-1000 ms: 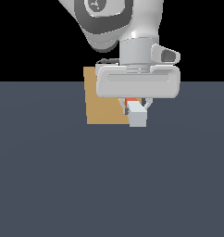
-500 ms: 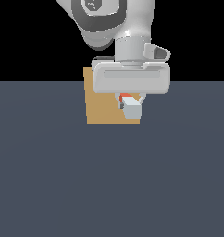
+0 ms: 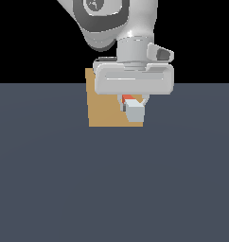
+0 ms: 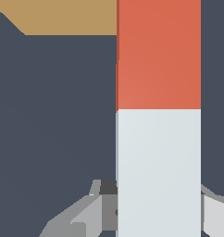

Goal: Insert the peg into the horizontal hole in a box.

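Flat-shaded render, no texture on anything. Tan box (image 3: 104,106): a plain cube-like block on the dark slate-grey floor (image 3: 111,189), matte, hard-edged, one face turned to the exterior view. Partly hidden on the exterior view's right by the arm's wide pale-grey hand. Hole not visible in either view (covered, or too small to tell), so nothing to report about what sits in it.

Peg (image 3: 134,108): a long square-sectioned bar, smooth, in two colours. Seen nearly end-on in the exterior view: the pale grey-white end facing the camera, a sliver of orange-red just above and behind it. Held off the floor, in front of the box's right part as the exterior view shows it, near the box's lower edge. In the wrist view, the peg (image 4: 158,115) fills much of the picture, white half nearer the camera, orange-red half running away toward a strip of the box (image 4: 63,16); the red end overlaps the box's edge in that picture, contact impossible to judge.

Gripper (image 3: 134,105) clenched on the peg's white half: grey fingers (image 4: 93,213) pressed flat against both sides of the bar in the wrist view, angular and matte. Above, the glossy rounded white-and-grey arm (image 3: 116,23) against black background.
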Controlling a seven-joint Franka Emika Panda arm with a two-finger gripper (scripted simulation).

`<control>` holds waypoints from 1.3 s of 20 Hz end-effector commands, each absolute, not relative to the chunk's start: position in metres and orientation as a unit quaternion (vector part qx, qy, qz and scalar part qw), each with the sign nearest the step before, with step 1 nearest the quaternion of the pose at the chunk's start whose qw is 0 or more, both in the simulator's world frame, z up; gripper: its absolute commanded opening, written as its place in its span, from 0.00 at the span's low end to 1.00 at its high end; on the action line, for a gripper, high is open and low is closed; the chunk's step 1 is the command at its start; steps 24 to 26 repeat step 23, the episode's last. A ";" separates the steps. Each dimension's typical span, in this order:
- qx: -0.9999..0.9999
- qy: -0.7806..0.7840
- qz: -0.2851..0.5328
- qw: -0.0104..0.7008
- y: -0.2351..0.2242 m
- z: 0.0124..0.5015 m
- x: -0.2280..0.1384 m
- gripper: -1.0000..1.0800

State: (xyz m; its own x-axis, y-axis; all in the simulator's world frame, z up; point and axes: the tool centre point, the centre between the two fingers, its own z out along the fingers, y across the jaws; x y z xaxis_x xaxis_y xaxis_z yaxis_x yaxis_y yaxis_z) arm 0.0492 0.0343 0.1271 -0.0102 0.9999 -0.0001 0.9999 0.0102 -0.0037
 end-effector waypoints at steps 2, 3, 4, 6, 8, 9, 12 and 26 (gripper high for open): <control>-0.703 -0.711 0.000 0.000 0.041 0.129 0.050 0.00; -0.703 -0.711 0.000 0.000 0.045 0.129 0.049 0.00; -0.703 -0.711 0.000 0.000 0.049 0.129 0.049 0.00; -0.703 -0.711 0.000 0.000 0.061 0.129 0.049 0.00; -0.703 -0.711 0.000 0.000 0.076 0.129 0.048 0.00; -0.703 -0.711 0.000 0.000 0.085 0.129 0.048 0.00; -0.703 -0.711 0.000 0.000 0.115 0.130 0.047 0.00; -0.703 -0.711 -0.001 0.000 0.167 0.130 0.048 0.00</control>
